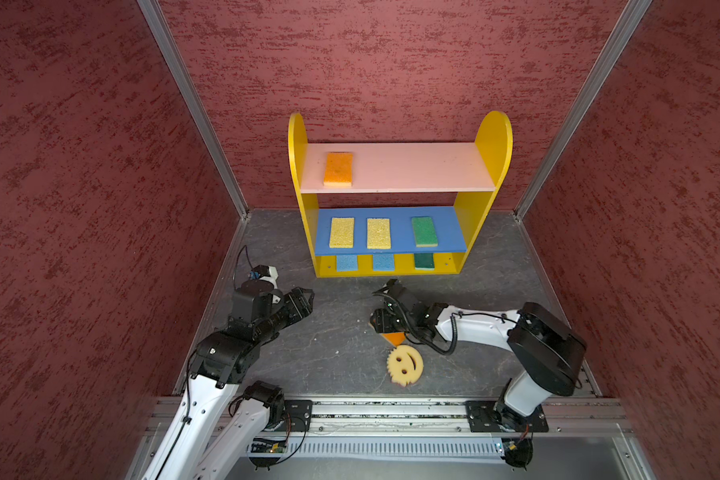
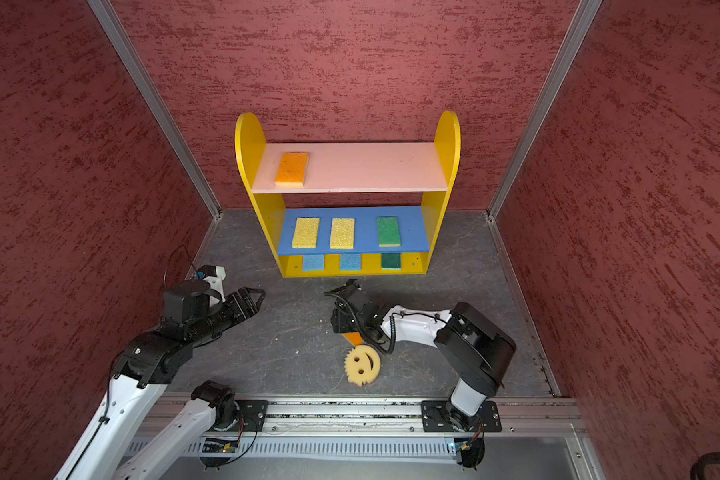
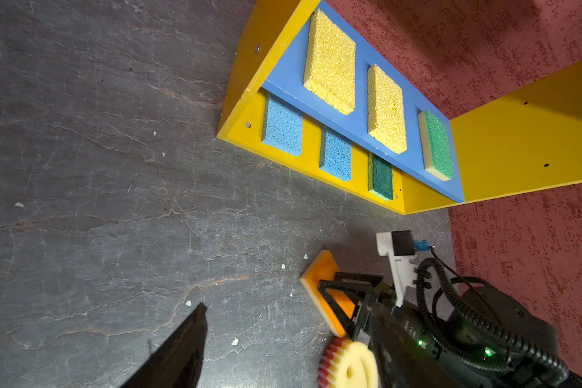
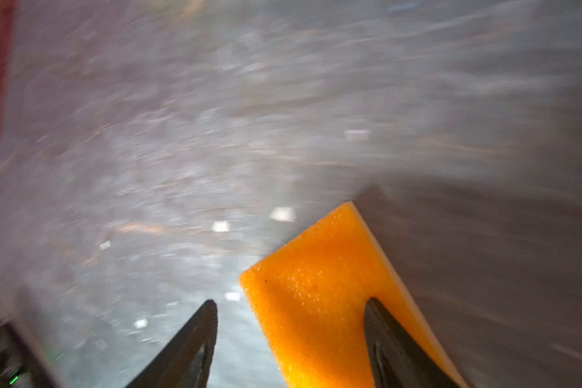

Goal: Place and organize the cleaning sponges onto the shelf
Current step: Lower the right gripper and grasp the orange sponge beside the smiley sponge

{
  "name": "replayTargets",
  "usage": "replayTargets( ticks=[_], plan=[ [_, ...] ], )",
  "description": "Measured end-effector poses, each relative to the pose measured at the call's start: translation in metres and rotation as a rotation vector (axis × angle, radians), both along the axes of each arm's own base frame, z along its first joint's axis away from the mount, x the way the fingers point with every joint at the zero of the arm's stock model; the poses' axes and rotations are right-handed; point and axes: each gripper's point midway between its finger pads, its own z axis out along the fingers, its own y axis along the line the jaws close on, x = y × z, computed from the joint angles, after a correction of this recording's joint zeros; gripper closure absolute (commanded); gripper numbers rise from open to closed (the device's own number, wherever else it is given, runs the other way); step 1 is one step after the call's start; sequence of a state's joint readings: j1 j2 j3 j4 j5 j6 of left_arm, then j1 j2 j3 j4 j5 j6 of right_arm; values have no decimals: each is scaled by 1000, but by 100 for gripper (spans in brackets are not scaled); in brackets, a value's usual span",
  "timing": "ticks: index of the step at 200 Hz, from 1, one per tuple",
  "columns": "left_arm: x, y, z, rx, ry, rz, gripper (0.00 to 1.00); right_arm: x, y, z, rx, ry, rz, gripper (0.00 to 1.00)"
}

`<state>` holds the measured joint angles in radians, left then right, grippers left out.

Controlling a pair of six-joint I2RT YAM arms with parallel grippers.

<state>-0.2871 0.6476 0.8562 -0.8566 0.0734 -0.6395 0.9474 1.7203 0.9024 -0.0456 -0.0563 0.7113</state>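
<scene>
Dark grey stone-look surface [image 1: 337,332], and at its 12 o'clock stands the yellow-sided three-tier shelf [image 1: 493,137]. The left pincer [image 1: 306,300] hovers at 9 o'clock, wide and empty, while mid-surface the right pincer [image 4: 291,300] is part shut, holding the orange rectangular foam sponge [image 4: 316,285]. The round yellow smiley sponge [image 1: 405,365] lies at its 6 o'clock, and shelved are the orange top-board sponge [image 1: 338,168], yellow rectangular sponges [image 1: 341,232] [image 1: 378,233] and green sponge [image 1: 424,231] mid-board, and the blue sponges [image 1: 346,262] [image 1: 383,262] and dark green sponge [image 1: 424,261] below.
</scene>
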Motion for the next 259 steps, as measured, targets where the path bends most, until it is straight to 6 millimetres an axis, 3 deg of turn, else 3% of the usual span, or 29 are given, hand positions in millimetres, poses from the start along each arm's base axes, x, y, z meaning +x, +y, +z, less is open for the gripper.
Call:
replayTargets(
  ticks=[19,41,61,101,122,161,214,259],
  plan=[
    [1,0,-4,-2,12,2,24,-17,39,4,38,-11,109,30],
    [2,-3,-12,-10,29,-4,24,-36,55,9,59,-17,194,29],
    [5,-6,-24,-8,64,-11,24,-35,47,22,44,-68,209,27],
    [8,-12,-48,-7,142,-35,23,-8,7,58,-30,-203,144,30],
    [7,-16,-51,-17,158,-51,23,-3,-16,45,-122,-213,128,31],
    [6,-16,-53,-24,153,-55,23,-17,-43,7,-245,-159,158,33],
    [2,-18,-62,-38,172,-54,22,-24,-34,-25,-248,-80,194,49],
    [2,-19,-62,-50,179,-53,22,-26,-14,-22,-150,-62,207,48]
  ],
)
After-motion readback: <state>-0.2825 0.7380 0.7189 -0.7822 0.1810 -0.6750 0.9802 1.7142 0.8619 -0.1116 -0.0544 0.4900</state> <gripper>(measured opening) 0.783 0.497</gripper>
